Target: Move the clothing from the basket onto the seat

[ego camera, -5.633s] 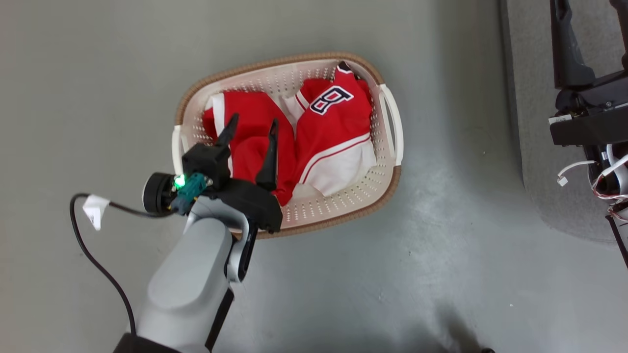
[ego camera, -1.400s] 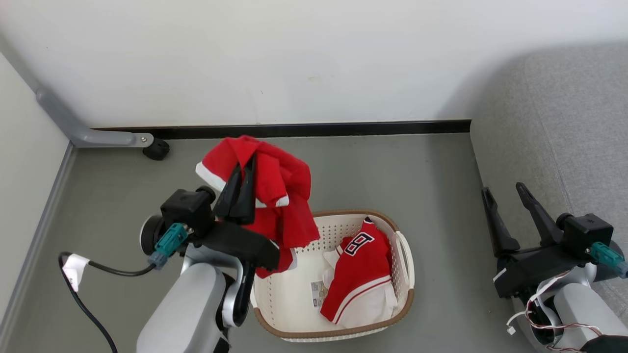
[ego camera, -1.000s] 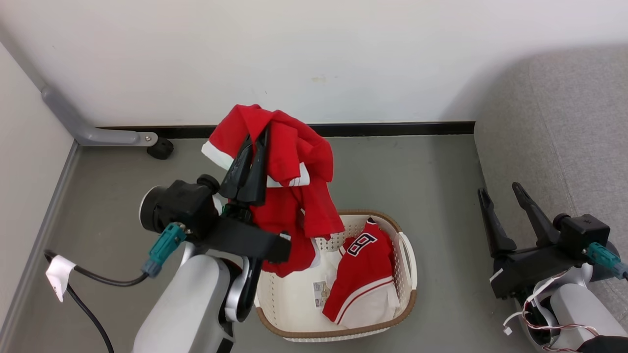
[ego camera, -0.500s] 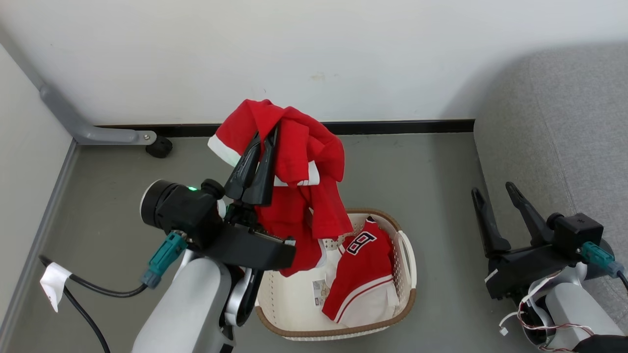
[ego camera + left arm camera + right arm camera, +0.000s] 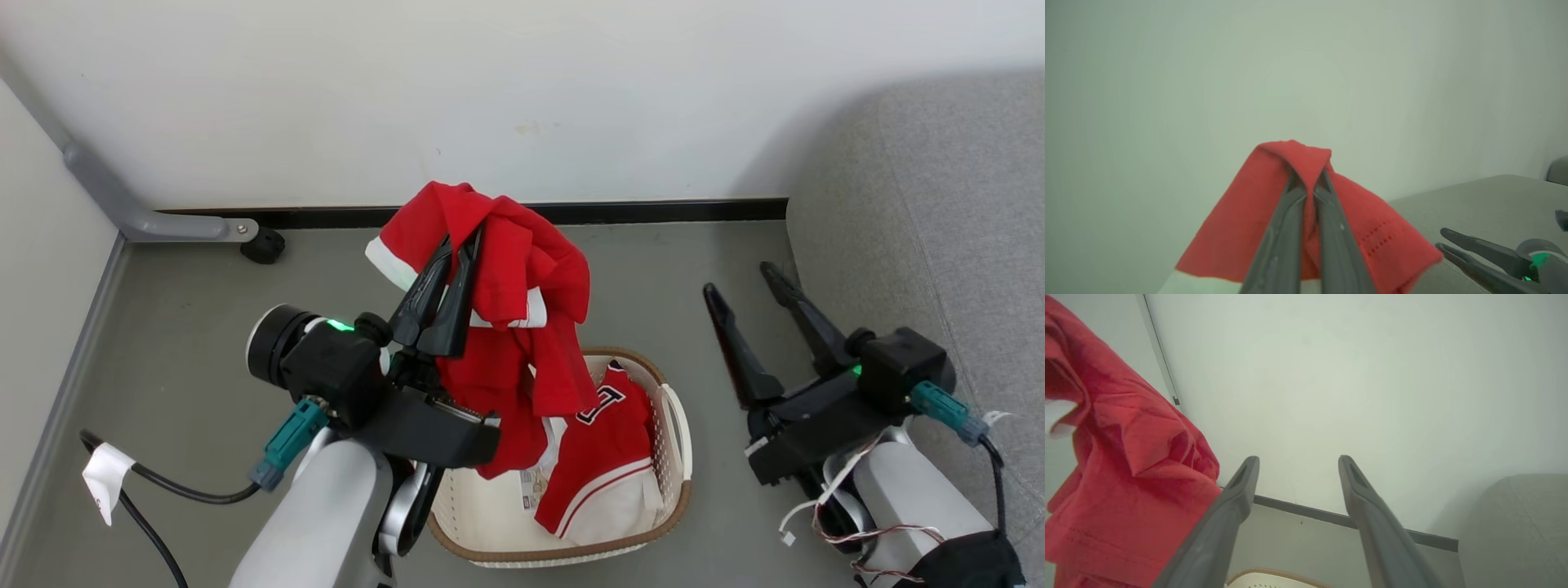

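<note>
My left gripper (image 5: 461,238) is shut on a red garment with white trim (image 5: 522,286), one piece of the clothing, which hangs in folds above the left end of the basket (image 5: 645,535). In the left wrist view the gripper (image 5: 1308,185) pinches the red garment (image 5: 1237,232) at its top fold. The other red garment (image 5: 600,461), with a black-and-white patch, lies in the basket. My right gripper (image 5: 738,278) stands open with nothing in it between the basket and the grey seat (image 5: 939,204). In the right wrist view the open gripper (image 5: 1298,461) is beside the hanging red garment (image 5: 1126,469).
A white wall with a black skirting strip (image 5: 669,211) runs behind the basket. A grey bar ending in a black caster (image 5: 263,245) sits at the back left. A black cable with a white tag (image 5: 104,482) hangs from my left arm at lower left.
My left arm has carried the held garment up. My right gripper has swung left and forward, away from the seat and nearer the hanging garment, still open.
</note>
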